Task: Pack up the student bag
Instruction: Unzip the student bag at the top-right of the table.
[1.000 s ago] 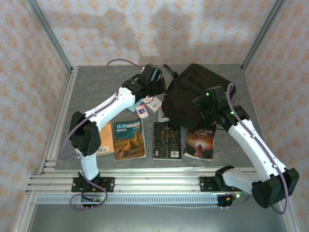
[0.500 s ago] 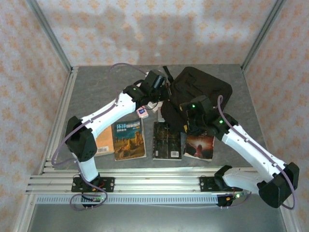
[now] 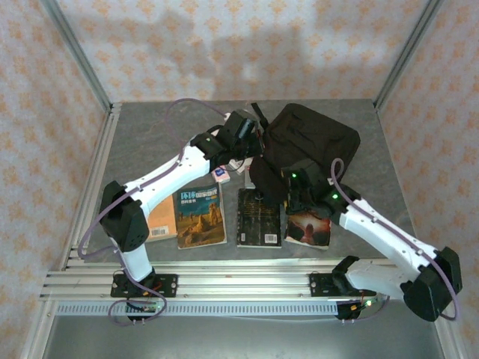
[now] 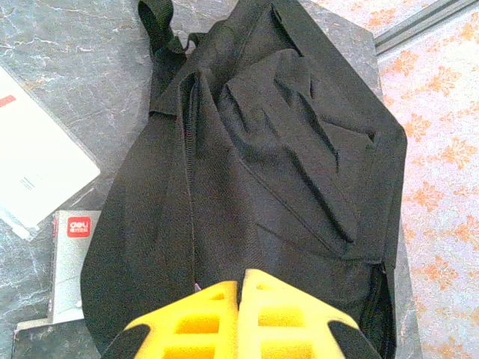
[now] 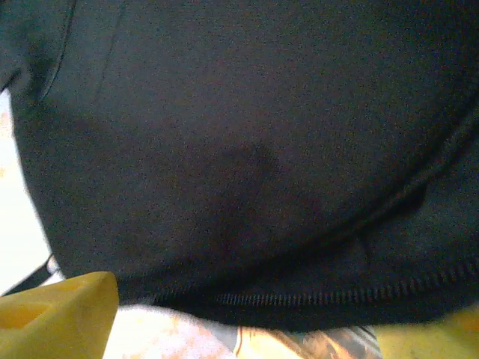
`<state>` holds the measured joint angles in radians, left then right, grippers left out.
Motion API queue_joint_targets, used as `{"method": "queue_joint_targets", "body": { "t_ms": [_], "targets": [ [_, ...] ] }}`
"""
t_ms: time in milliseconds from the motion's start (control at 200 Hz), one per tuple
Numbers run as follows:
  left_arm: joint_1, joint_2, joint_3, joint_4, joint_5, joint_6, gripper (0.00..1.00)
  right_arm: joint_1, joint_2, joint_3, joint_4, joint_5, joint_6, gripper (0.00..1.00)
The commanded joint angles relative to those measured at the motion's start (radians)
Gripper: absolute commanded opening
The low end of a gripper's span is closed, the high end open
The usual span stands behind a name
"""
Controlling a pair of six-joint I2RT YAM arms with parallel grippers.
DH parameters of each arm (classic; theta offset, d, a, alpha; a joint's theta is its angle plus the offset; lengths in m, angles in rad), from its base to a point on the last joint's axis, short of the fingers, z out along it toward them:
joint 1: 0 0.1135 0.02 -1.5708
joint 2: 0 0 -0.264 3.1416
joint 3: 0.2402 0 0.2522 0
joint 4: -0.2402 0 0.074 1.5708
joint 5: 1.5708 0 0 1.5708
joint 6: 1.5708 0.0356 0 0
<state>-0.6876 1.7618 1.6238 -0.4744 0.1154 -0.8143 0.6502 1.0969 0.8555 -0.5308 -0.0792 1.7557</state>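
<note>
- Where did the student bag (image 3: 314, 138) lie?
- Flat on the far right part of the grey surface (image 3: 150, 134), its strap loop at the far left corner.
- And the hands?
- The left hand (image 4: 241, 288) sat at the bag's left edge, yellow fingers pressed together. The right hand (image 5: 239, 329) was spread wide against the near zipped edge.
- What lay nearby?
- A row on the near side: a desert-cover book (image 3: 200, 217), a black book (image 3: 258, 218) and a dark red book (image 3: 308, 228).
</note>
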Motion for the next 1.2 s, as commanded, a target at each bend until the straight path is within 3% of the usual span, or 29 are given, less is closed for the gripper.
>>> {"method": "queue_joint_targets", "body": {
  "t_ms": [0, 190, 380, 550, 711, 1191],
  "targets": [
    [-0.01, -0.064, 0.001, 0.024, -0.067, 0.014, 0.0, 0.005, 0.038, -0.01, 0.036, 0.105, 0.051, 0.81],
    [-0.008, -0.031, 0.012, 0.005, -0.118, 0.049, 0.0, 0.005, 0.034, -0.002, -0.055, 0.245, -0.008, 0.4],
    [-0.002, 0.031, 0.069, -0.01, -0.14, 0.076, 0.0, -0.007, 0.045, -0.01, -0.052, 0.235, -0.154, 0.0],
    [0.022, 0.114, 0.142, -0.036, -0.131, 0.091, 0.0, -0.014, 0.082, 0.071, -0.169, 0.253, -0.384, 0.0],
    [0.031, 0.222, 0.255, -0.09, -0.161, 0.137, 0.0, -0.015, 0.118, 0.052, -0.154, 0.187, -0.525, 0.0],
    [0.074, 0.443, 0.51, -0.181, -0.246, 0.206, 0.0, -0.015, 0.036, -0.009, -0.173, 0.145, -0.685, 0.0]
  ]
}}
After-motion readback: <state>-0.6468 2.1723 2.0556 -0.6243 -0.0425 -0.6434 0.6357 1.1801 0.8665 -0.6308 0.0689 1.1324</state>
